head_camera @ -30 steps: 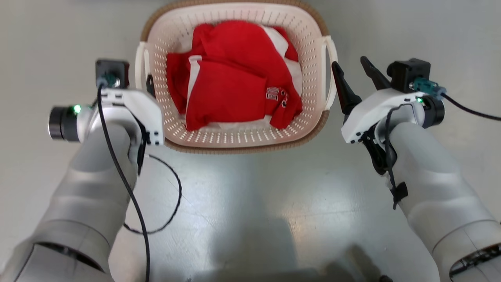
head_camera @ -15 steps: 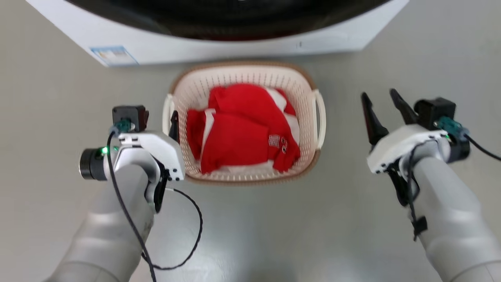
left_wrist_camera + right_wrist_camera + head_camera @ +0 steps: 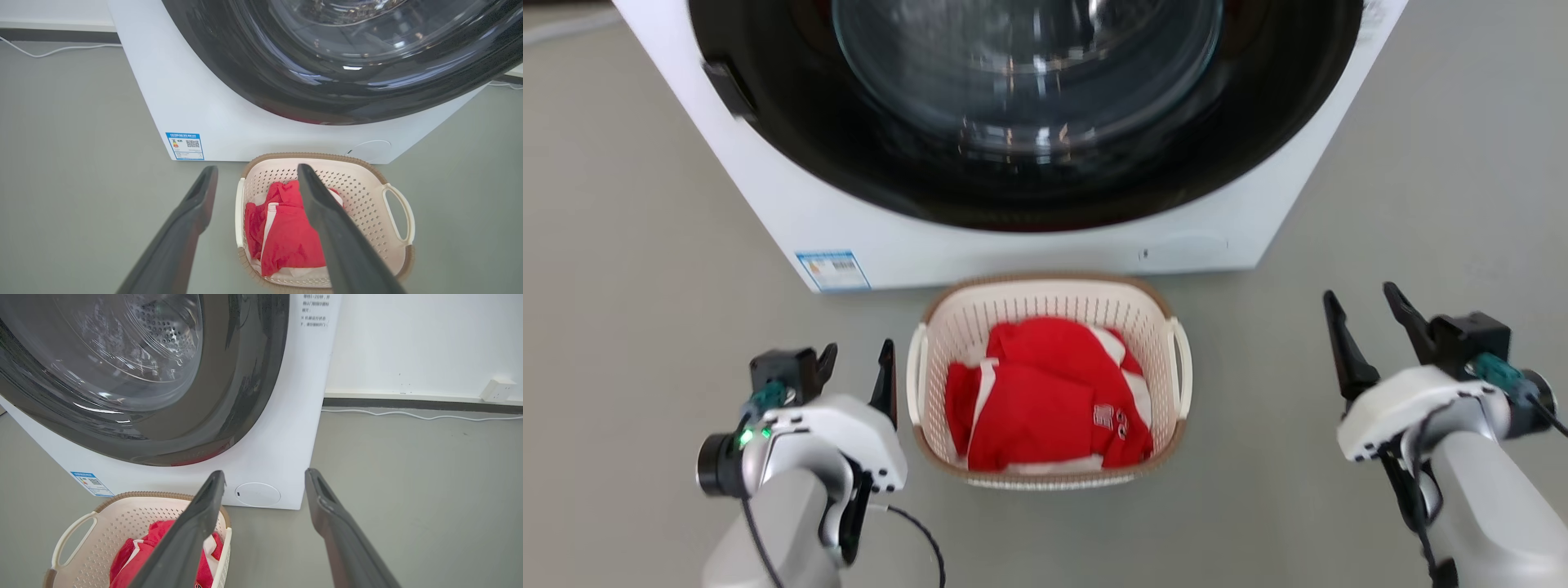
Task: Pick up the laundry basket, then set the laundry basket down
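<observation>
The laundry basket [image 3: 1045, 304] stands on the grey floor in front of the washing machine, cream-white and perforated with a brown rim, and red clothing [image 3: 1045, 400] lies inside. My left gripper [image 3: 858, 358] hangs open just left of the basket's left handle [image 3: 916, 371], holding nothing. In the left wrist view the left gripper [image 3: 257, 168] looks down over the basket [image 3: 363, 192]. My right gripper [image 3: 1360, 298] is open and empty, well to the right of the right handle [image 3: 1181, 363]. The right wrist view shows the right gripper [image 3: 264, 473] and the basket [image 3: 122, 514] at the lower left.
The white washing machine [image 3: 792, 204] with its dark round glass door [image 3: 1029, 73] rises directly behind the basket. A white cable [image 3: 408, 415] and a wall socket [image 3: 496, 388] lie along the wall at the back right. Bare grey floor spreads on both sides.
The head camera has lifted and pulled back, bringing the washing machine into view. Both grippers have drawn away from the basket's handles, the right one farther. Both stay open.
</observation>
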Motion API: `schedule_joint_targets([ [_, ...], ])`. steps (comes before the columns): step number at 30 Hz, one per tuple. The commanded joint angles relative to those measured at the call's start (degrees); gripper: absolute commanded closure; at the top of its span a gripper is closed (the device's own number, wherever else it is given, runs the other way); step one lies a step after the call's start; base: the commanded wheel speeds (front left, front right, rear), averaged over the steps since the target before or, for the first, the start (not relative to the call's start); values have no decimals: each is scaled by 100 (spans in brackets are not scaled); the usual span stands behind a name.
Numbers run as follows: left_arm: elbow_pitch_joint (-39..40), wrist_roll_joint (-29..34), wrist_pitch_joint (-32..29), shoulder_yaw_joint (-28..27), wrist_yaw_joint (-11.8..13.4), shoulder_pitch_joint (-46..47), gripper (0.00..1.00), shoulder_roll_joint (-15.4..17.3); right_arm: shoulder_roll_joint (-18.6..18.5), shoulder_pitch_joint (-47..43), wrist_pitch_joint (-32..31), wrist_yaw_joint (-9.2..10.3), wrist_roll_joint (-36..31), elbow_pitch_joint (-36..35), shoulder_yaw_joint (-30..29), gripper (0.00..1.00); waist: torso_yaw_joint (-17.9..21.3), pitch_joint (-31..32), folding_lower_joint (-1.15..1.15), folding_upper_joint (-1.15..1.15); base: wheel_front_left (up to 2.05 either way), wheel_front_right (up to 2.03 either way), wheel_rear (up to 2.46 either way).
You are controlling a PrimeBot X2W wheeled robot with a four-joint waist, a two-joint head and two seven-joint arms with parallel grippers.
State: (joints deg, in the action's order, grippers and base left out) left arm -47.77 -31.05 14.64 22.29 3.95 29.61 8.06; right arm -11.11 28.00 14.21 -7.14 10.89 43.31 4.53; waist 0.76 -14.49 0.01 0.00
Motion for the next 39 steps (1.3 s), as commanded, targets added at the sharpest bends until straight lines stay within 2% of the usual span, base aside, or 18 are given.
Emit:
schedule_joint_targets([
  [1, 162, 57, 35, -210, -29, -59, 0, 190, -62, -107, 79, -35, -82, -189, 86, 0, -23, 292, 0, 0, 0, 0, 0],
  [10, 1030, 463, 36, -816, -165, -997, 0, 281, -202, -961, 79, -35, -174, -1095, -99, 0, 83, 923, 0, 0, 0, 0, 0],
  [21, 1867, 657, 36, -1408, -232, -2019, 0, 327, -240, -1932, 79, -35, -160, -1800, -357, 0, 114, 1472, 0, 0, 0, 0, 0],
  [35, 2720, 791, 36, -1893, -78, -2857, 0, 218, -54, -2663, 79, -35, -203, -2346, -726, 0, 171, 1776, 0, 0, 0, 0, 0],
  [36, 2557, 738, -1, -1685, -118, -3024, 100, 130, 40, -2724, -3, 1, -154, -2182, -826, 100, 177, 1775, 0, 0, 0, 0, 0],
  [39, 2357, 726, -6, -1646, -121, -3118, 100, 38, 150, -2843, -13, 7, -147, -1994, -797, 100, 180, 1778, -1, 0, 0, 0, 0],
])
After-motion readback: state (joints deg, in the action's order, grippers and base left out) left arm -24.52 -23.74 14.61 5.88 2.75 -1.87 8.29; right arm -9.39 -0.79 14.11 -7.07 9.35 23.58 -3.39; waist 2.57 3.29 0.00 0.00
